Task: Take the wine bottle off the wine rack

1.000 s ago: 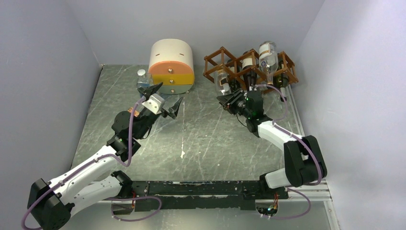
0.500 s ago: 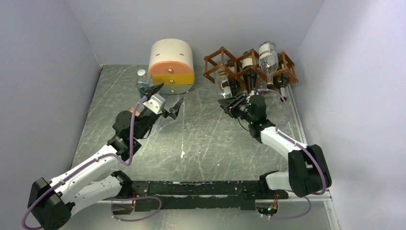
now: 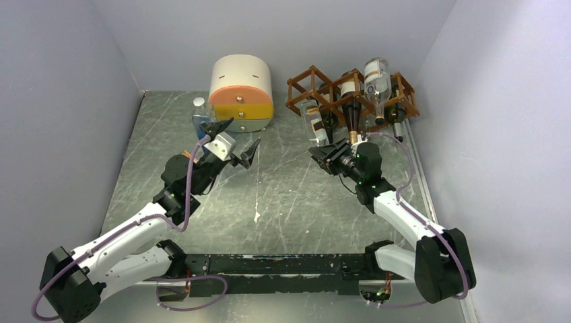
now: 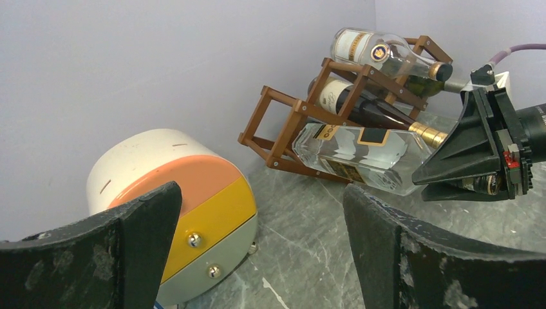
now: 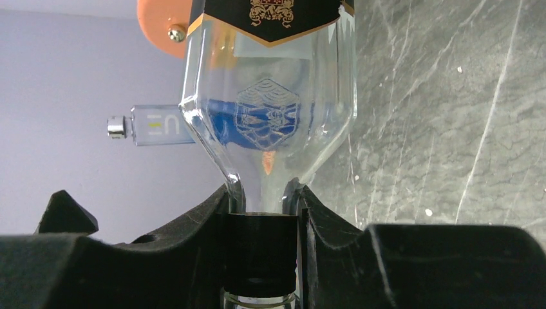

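The reddish-brown lattice wine rack (image 3: 328,89) stands at the back right and shows in the left wrist view (image 4: 283,125). A clear square bottle with a black and gold label (image 3: 312,116) lies in its lower left cell, neck pointing out toward me (image 4: 360,154). My right gripper (image 3: 326,145) is shut on this bottle's black-capped neck (image 5: 261,193), and its fingers (image 5: 193,225) press both sides. My left gripper (image 3: 233,138) is open and empty (image 4: 261,193), hovering in front of the drawer box, left of the rack.
At least four more bottles lie in the rack, among them a dark gold-foiled one (image 3: 349,99), a clear one on top (image 3: 377,75) and a dark one at the right (image 3: 394,120). The cream-and-orange drawer box (image 3: 241,84) stands at the back centre with a blue bottle (image 3: 200,111) beside it.
My right gripper has drawn back toward the near side, holding the clear bottle's neck, and the bottle has slid a little out of its cell. My left gripper has shifted slightly right.
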Tool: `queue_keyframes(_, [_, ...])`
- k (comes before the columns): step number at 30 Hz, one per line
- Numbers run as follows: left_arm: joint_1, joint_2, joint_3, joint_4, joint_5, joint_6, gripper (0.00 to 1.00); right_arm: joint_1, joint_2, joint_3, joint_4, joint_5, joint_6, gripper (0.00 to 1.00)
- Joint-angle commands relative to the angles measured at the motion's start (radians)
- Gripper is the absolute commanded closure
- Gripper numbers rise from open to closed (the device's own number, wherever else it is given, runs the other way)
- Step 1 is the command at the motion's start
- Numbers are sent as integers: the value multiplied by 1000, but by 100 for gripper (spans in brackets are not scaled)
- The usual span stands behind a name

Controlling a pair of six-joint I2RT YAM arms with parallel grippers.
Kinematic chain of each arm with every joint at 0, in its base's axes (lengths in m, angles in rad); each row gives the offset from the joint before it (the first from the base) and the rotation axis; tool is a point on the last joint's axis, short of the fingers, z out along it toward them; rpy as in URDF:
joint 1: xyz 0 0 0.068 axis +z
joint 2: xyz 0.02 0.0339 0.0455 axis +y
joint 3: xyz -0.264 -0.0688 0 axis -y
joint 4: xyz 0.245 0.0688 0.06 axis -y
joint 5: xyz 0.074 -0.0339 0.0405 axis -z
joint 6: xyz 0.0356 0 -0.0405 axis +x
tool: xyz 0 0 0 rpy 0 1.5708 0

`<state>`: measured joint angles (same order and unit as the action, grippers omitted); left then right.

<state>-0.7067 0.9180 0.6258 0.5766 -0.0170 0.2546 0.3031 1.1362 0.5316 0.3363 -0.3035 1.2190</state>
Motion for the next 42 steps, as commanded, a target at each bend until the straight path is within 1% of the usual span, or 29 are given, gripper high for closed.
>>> queue_keyframes(1, [-15, 6, 29, -4, 31, 3, 1, 4, -85, 7, 150, -30, 0, 100])
queue_keyframes(9, [-30, 24, 32, -10, 72, 23, 1, 4, -201, -12, 16, -41, -19, 100])
queue_keyframes(12, [-44, 36, 31, -11, 109, 48, 3, 5, -232, -3, -50, -65, -29, 100])
queue_keyframes(18, [-96, 69, 7, 5, 243, 145, 7, 4, -268, 22, -190, -152, -60, 100])
queue_keyframes(21, [-135, 93, -8, -20, 294, 239, 7, 4, -285, 23, -226, -216, -77, 100])
queue_keyframes(22, [-148, 107, -14, -22, 291, 282, 7, 4, -290, 25, -239, -235, -91, 100])
queue_keyframes(27, [-243, 160, -24, -71, 227, 428, 7, 4, -284, 95, -396, -307, -190, 100])
queue_keyframes(29, [-279, 187, -27, -81, 164, 481, 7, 4, -285, 106, -426, -330, -200, 100])
queue_keyframes(33, [-334, 247, -26, -97, 62, 559, 7, 4, -294, 88, -404, -386, -168, 100])
queue_keyframes(35, [-358, 274, -30, -79, 13, 578, 7, 5, -300, 77, -394, -401, -152, 100])
queue_keyframes(42, [-431, 377, -31, -40, -131, 661, 7, 8, -339, -4, -251, -433, -19, 100])
